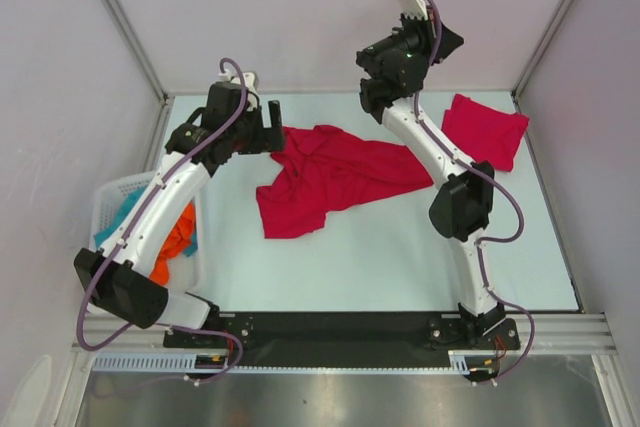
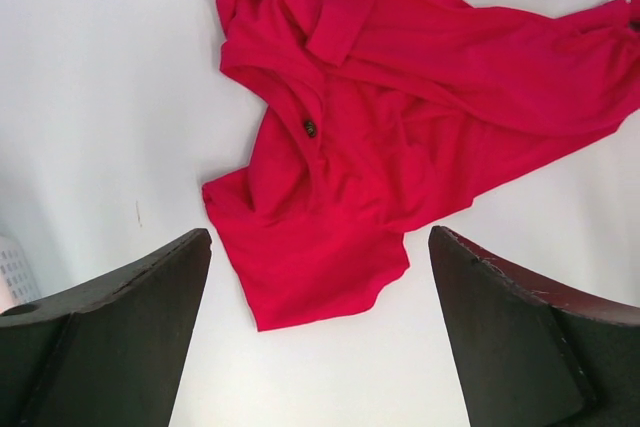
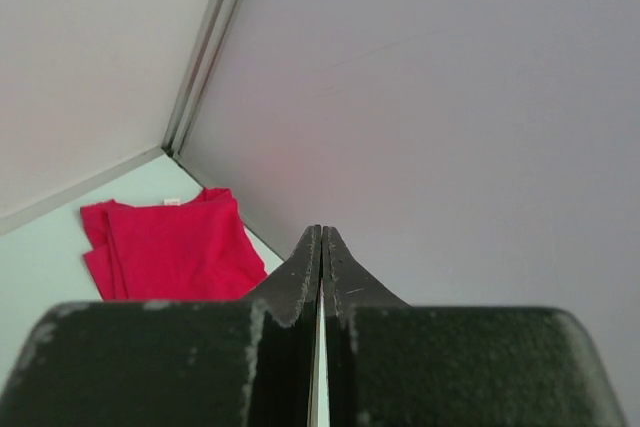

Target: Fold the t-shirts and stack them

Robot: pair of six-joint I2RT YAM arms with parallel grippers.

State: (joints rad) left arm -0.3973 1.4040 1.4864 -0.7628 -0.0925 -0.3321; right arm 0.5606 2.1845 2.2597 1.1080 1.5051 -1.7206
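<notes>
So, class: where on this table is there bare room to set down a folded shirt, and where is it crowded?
Bare table runs along the near side, between the crumpled shirt and the arm bases. More lies right of the right arm. Crowded: the far right corner with the folded shirt, and the left by the basket.

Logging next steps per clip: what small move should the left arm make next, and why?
Probably lower the left gripper onto the near edge of the crumpled t-shirt and pinch it: its fingers are open above the cloth, which lies bunched, while the right gripper is shut, raised toward the wall.
</notes>
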